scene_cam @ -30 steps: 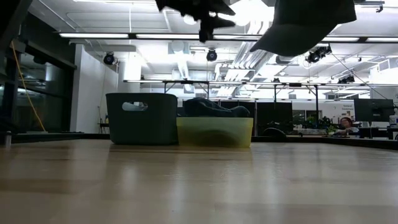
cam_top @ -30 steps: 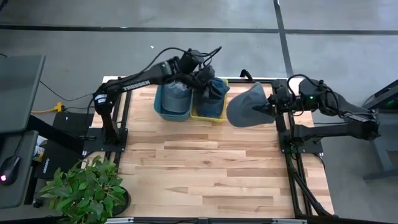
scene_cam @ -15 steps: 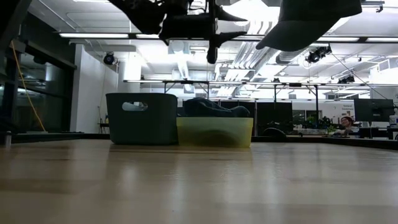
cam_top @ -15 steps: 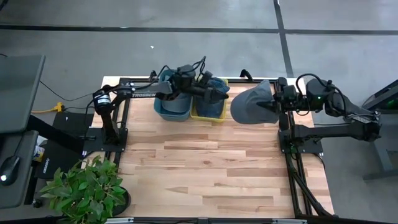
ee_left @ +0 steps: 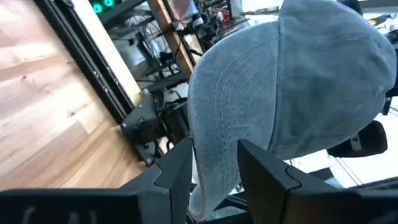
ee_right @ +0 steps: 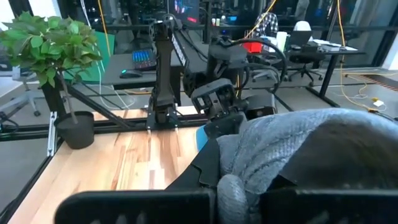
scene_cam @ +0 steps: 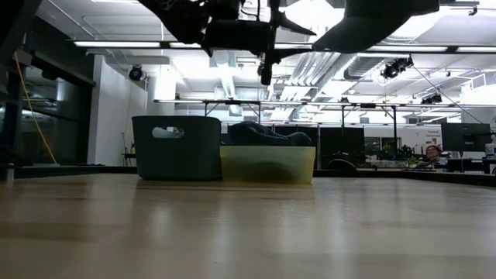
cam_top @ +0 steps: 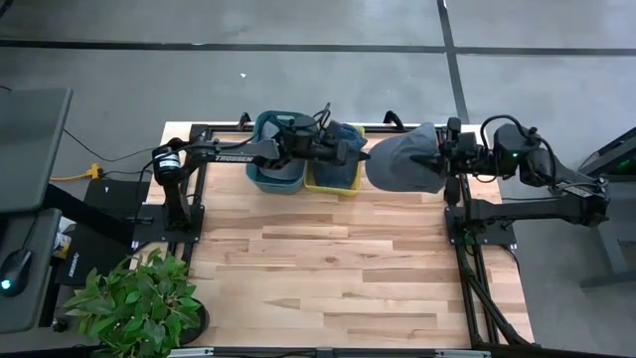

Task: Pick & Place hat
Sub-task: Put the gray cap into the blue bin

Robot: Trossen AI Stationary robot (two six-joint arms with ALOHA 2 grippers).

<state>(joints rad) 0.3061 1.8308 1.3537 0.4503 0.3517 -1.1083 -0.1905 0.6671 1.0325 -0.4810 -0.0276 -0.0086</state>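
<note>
Potted plant (cam_top: 139, 308): stands off the table's near left corner, well clear of both arms; no risk from it that I can see.
Left arm (cam_top: 224, 152): reaches level across the back of the table, above the bins.
Blue bin (cam_top: 273, 174): sits at the back edge, touching the yellow bin; in the low view it looks dark and upright.
Yellow bin (cam_top: 333, 182): already holds dark folded cloth, so there is little spare room inside.
Left gripper (cam_top: 350, 151): over the yellow bin, pointing at the hat; its fingers (ee_left: 264, 168) stand partly apart with nothing between them, and the hat's brim lies just ahead.
Risk at the left gripper: if it advances with the gap this narrow, the brim may be shoved aside rather than enter the fingers.
Grey hat (cam_top: 402, 164): held in the air between the two grippers, well above the table, beside the yellow bin.
Right gripper (cam_top: 444, 159): clamped tight on the hat's fabric, which bunches over its fingers in the right wrist view.
Risk at the hand-over: letting go before the left fingers have closed would drop the hat onto the wooden table (cam_top: 328, 268), outside either bin.
Risk of contact: the two wrists are near each other; a further approach could bump them.
</note>
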